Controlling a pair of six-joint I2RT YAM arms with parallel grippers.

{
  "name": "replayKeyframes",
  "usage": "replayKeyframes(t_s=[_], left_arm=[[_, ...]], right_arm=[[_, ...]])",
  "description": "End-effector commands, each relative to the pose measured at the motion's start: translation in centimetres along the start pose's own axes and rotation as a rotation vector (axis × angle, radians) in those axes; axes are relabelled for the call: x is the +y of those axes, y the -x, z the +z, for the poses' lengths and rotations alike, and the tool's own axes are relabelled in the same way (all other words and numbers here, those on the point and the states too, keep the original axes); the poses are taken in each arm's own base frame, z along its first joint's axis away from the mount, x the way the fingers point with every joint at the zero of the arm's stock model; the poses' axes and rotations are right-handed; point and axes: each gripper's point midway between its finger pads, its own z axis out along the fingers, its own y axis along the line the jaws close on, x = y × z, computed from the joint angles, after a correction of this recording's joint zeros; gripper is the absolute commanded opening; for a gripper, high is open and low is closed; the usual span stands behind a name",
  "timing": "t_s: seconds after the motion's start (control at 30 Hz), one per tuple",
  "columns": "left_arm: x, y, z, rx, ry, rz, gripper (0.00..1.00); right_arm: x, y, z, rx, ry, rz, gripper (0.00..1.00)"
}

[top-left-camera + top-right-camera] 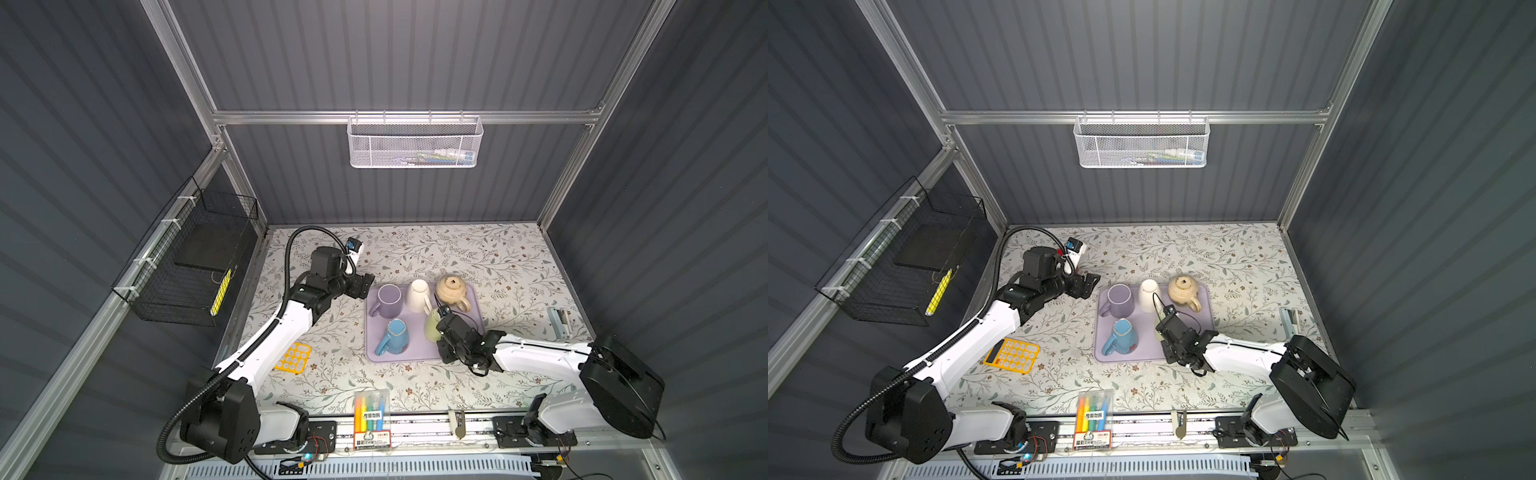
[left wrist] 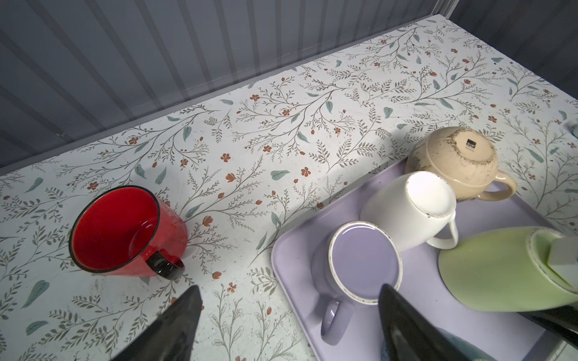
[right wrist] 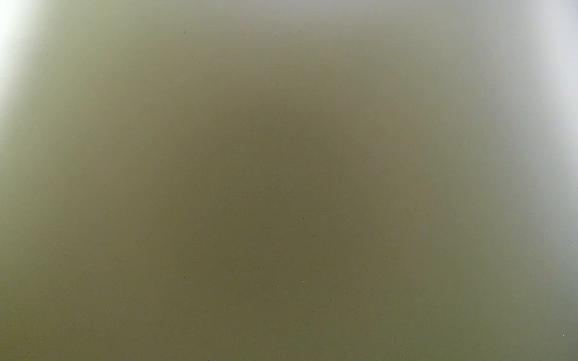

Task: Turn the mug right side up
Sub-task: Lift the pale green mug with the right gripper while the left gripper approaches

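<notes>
A pale green mug stands bottom up at the right front of the lilac tray. My right gripper is down on it from the right and covers most of it in both top views. In the left wrist view a grey finger pad lies on the mug's base. The right wrist view is filled with green blur. My left gripper hangs open over the tray's left edge, empty.
The tray also holds bottom-up purple, white, beige and blue mugs. An upright red mug stands left of the tray. A yellow calculator and a marker pack lie nearer the front.
</notes>
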Motion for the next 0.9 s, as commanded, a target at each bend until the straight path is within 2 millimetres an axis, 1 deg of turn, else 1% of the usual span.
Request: replayKeyframes(t_s=[0.0, 0.13, 0.27, 0.33, 0.5, 0.73, 0.87], left_arm=[[-0.4, 0.4, -0.7, -0.023, -0.017, 0.018, 0.88], [-0.4, 0.3, -0.7, -0.021, -0.018, 0.018, 0.87], [-0.4, 0.3, -0.7, -0.021, -0.021, 0.018, 0.87], [-0.4, 0.4, -0.7, -0.023, -0.021, 0.018, 0.87], [-0.6, 0.6, -0.7, -0.026, -0.030, 0.016, 0.86], [-0.9, 1.5, -0.9, -0.042, -0.053, -0.004, 0.85], [-1.7, 2.1, -0.9, -0.048, -0.099, -0.025, 0.84]], right_arm=[[-0.5, -0.7, -0.3, 0.019, -0.025, 0.007, 0.11], [-0.2, -0.2, -0.4, 0.020, -0.015, 0.003, 0.07], [0.1, 0.4, -0.8, 0.003, 0.003, 0.002, 0.05], [0.7, 0.7, -1.0, -0.013, 0.039, -0.008, 0.04], [1.2, 1.7, -1.6, -0.052, 0.096, 0.024, 0.02], [0.7, 3.3, -2.9, -0.110, 0.150, 0.062, 0.00], [0.0, 4.3, -3.8, -0.151, 0.172, 0.085, 0.00]])
